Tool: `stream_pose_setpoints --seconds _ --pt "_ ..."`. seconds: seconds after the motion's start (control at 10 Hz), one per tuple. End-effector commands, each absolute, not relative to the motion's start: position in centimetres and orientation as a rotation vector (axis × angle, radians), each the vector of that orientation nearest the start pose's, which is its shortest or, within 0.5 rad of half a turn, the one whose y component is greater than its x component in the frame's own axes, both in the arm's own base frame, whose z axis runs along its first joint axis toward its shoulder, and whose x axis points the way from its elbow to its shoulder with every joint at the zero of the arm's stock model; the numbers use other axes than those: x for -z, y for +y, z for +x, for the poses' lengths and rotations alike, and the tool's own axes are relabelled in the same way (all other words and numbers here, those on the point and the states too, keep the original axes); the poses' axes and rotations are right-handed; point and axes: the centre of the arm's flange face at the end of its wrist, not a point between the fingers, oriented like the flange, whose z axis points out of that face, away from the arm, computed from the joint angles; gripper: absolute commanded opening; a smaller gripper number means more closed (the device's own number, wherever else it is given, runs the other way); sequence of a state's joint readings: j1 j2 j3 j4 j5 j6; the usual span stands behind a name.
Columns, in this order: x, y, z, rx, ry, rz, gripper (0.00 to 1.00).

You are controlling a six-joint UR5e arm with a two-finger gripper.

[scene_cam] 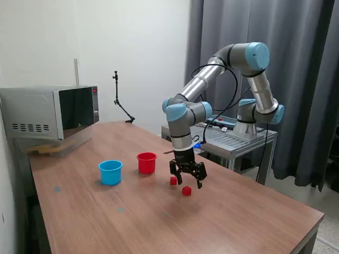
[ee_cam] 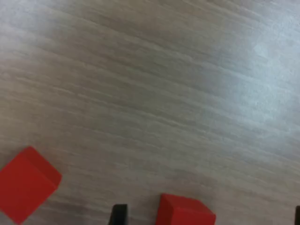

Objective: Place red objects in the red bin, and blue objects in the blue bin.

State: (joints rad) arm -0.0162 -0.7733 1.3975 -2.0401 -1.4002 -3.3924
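Note:
Two small red cubes lie on the wooden table, one (scene_cam: 173, 181) just beside my gripper and the other (scene_cam: 186, 191) slightly nearer the front. My gripper (scene_cam: 187, 178) hangs open low over them with nothing held. In the wrist view one red cube (ee_cam: 184, 211) sits between the spread fingertips (ee_cam: 119, 214), and the other red cube (ee_cam: 27, 183) lies off to the side. The red bin (scene_cam: 146, 162) and the light blue bin (scene_cam: 110, 172) stand upright toward the exterior view's left of the gripper. The blue objects are out of the wrist view.
A microwave (scene_cam: 50, 114) stands at the table's far corner on the exterior view's left. A thin black stand (scene_cam: 121, 100) rises at the back edge. The arm's base sits on a metal cart (scene_cam: 238, 138) behind the table, before dark curtains.

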Motion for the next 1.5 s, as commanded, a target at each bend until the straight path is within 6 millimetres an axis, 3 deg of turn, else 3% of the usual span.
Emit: stream_pose_setpoints --seconds 0.0,0.4,1.4 --pt "-11.3 -14.0 -70.8 0.371 1.974 -2.469 1.0" --pt "-9.9 -14.0 -70.8 0.392 1.967 -2.457 1.0" --pt "-10.3 -13.9 -71.8 0.355 1.976 -2.475 1.0"
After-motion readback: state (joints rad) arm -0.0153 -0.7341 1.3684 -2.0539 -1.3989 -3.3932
